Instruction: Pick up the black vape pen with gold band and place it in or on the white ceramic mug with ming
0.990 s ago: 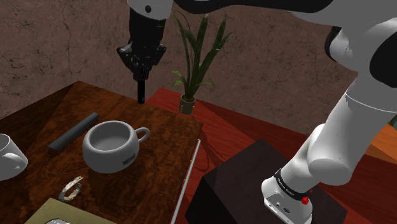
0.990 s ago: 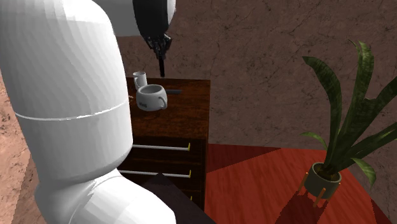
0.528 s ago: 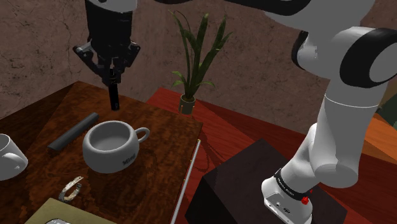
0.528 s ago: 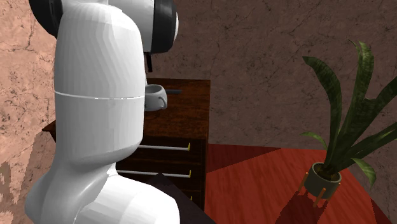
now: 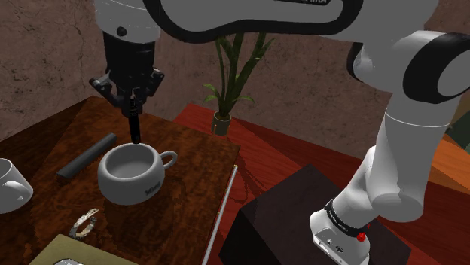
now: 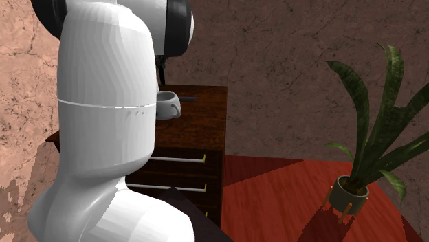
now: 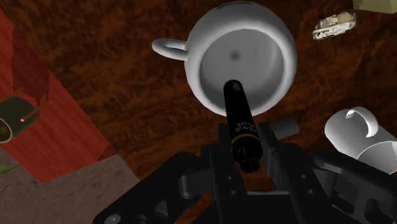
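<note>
My gripper [image 5: 132, 104] is shut on a black vape pen [image 5: 135, 126] with gold markings, which hangs upright from the fingers. Its lower tip sits just above the far rim of the white mug [image 5: 129, 177] on the dark wooden top. In the wrist view the pen [image 7: 238, 113] points straight into the mug's [image 7: 254, 38] open mouth, clasped between the two fingers of the gripper [image 7: 247, 145]. The mug's handle points toward the shoulder view's right. In the second exterior view the arm hides most of the mug [image 6: 170, 104].
A dark flat bar [image 5: 86, 156] lies on the top beside the mug. A second white mug [image 5: 10, 185] stands at the shoulder view's left, and a small watch-like band [image 5: 84, 223] lies in front. The wooden dresser [image 6: 199, 120] has drawers. A potted plant [image 5: 228, 71] stands behind.
The gripper carried the pen toward the shoulder view's left to above the mug, then came down, so the pen's tip now hangs just over the mug's rim.
</note>
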Controlling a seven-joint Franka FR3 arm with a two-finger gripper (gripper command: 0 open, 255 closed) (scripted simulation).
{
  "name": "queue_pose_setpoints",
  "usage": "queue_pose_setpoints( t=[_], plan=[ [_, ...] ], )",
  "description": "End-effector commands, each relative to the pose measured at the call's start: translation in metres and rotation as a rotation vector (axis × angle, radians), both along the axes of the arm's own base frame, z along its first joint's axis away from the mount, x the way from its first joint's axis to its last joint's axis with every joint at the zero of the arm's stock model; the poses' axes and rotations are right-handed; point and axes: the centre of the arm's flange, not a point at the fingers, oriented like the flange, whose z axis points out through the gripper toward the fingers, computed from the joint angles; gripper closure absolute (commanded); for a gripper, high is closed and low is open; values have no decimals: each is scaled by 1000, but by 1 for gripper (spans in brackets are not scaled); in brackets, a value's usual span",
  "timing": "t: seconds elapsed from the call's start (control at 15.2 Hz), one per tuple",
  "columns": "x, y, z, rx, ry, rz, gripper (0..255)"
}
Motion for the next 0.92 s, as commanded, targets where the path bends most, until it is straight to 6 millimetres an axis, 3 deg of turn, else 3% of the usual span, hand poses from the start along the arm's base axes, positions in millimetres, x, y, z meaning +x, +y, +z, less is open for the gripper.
queue_pose_setpoints(
  t=[0.0, 0.59, 0.86],
  plan=[
    [0, 0, -11, 0, 0, 0, 255],
    [0, 0, -58, 0, 0, 0, 255],
    [0, 0, -61, 0, 0, 0, 255]
  ],
)
